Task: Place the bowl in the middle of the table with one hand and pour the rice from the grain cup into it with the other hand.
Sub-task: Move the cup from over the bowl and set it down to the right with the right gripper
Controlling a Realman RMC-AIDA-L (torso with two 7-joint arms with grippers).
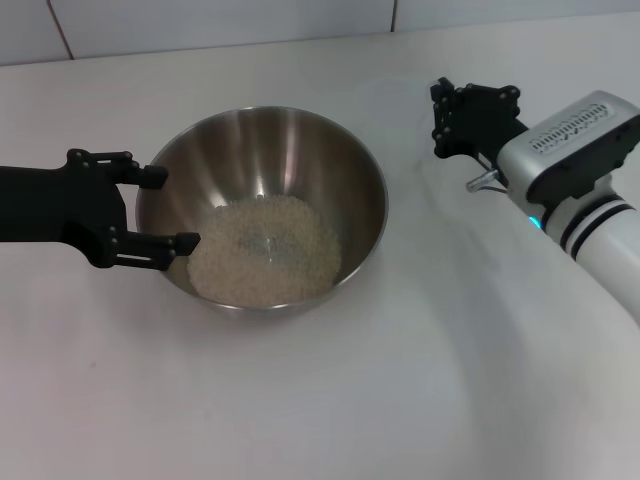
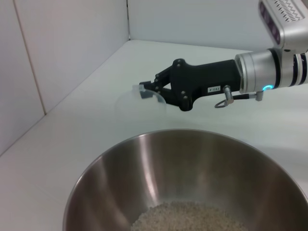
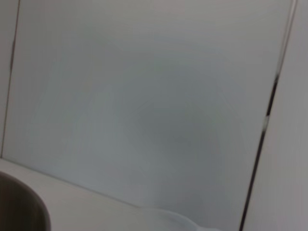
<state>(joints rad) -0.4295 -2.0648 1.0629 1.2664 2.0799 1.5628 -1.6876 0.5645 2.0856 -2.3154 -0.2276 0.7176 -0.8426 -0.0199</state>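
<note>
The steel bowl (image 1: 262,150) stands on the white table (image 1: 320,400) near its middle, with a pale heap of rice (image 1: 265,250) in its bottom. My left gripper (image 1: 168,209) is at the bowl's left rim, open, both fingertips reaching over the rim. My right gripper (image 1: 437,112) is to the right of the bowl and beyond it, above the table. In the left wrist view it (image 2: 146,91) is shut on the clear grain cup (image 2: 139,101), which lies tilted on its side and looks empty. The bowl (image 2: 159,163) and the rice (image 2: 187,216) fill that view's foreground.
A white tiled wall (image 1: 200,25) runs along the table's far edge. The right wrist view shows mostly wall, with a bit of the bowl's rim (image 3: 21,204). Bare table lies in front of the bowl and on both sides.
</note>
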